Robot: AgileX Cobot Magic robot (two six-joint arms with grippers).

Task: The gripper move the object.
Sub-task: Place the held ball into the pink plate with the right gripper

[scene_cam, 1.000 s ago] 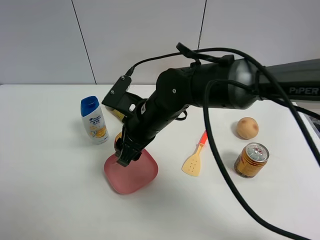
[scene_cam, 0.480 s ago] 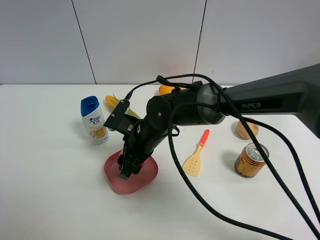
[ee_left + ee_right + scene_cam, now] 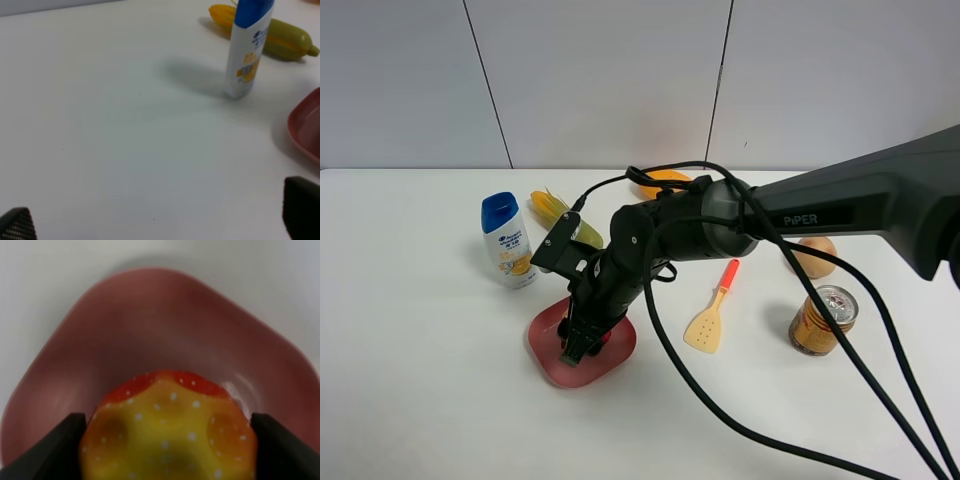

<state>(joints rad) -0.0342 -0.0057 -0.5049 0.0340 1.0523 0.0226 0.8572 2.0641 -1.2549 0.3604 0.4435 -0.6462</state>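
My right gripper (image 3: 576,347) reaches across to the left side of the table, down into a pink plate (image 3: 618,362). In the right wrist view the gripper (image 3: 167,452) is shut on the object (image 3: 167,432), a red toy fruit with a lumpy yellow top, with a black finger (image 3: 62,447) on each side. The fruit sits low over the plate's middle (image 3: 165,330); I cannot tell whether it touches. In the exterior view only a red sliver of it (image 3: 606,338) shows. My left gripper (image 3: 160,217) is open and empty over bare table.
A shampoo bottle (image 3: 508,240) and a toy corn cob (image 3: 558,213) stand behind the plate, both in the left wrist view too (image 3: 247,50), (image 3: 272,32). An orange mango (image 3: 660,180) lies at the back. A spatula (image 3: 710,315), tan ball (image 3: 812,255) and can (image 3: 823,320) lie right.
My right arm has come down, lowering the gripper with the fruit into the pink plate. The corn cob and mango behind it have come into view.
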